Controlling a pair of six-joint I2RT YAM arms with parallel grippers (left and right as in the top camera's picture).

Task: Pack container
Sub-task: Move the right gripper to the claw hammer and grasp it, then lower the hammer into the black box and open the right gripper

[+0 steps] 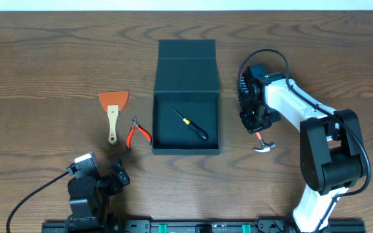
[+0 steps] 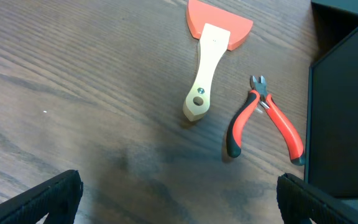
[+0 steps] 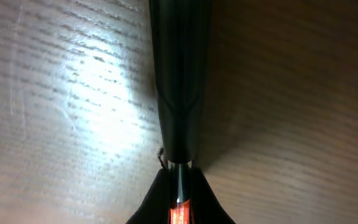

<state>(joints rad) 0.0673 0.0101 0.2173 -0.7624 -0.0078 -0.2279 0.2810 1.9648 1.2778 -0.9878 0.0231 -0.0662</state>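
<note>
The black container (image 1: 186, 150) stands open at the table's middle, its flap lid (image 1: 186, 61) laid back. A black-handled screwdriver (image 1: 193, 124) lies inside it. My right gripper (image 1: 257, 127) is to the right of the container, shut on a small hammer (image 1: 263, 147) whose metal head is close to the table. In the right wrist view the fingers (image 3: 179, 205) clamp the hammer's shaft, and its black grip (image 3: 179, 81) points away. My left gripper (image 1: 117, 175) is open and empty near the front left; its fingers (image 2: 179, 199) are spread wide.
An orange scraper with a wooden handle (image 1: 113, 111) and red-handled cutters (image 1: 136, 133) lie left of the container. Both show in the left wrist view, the scraper (image 2: 205, 62) and the cutters (image 2: 263, 118), with the container's wall (image 2: 344, 112) at the right.
</note>
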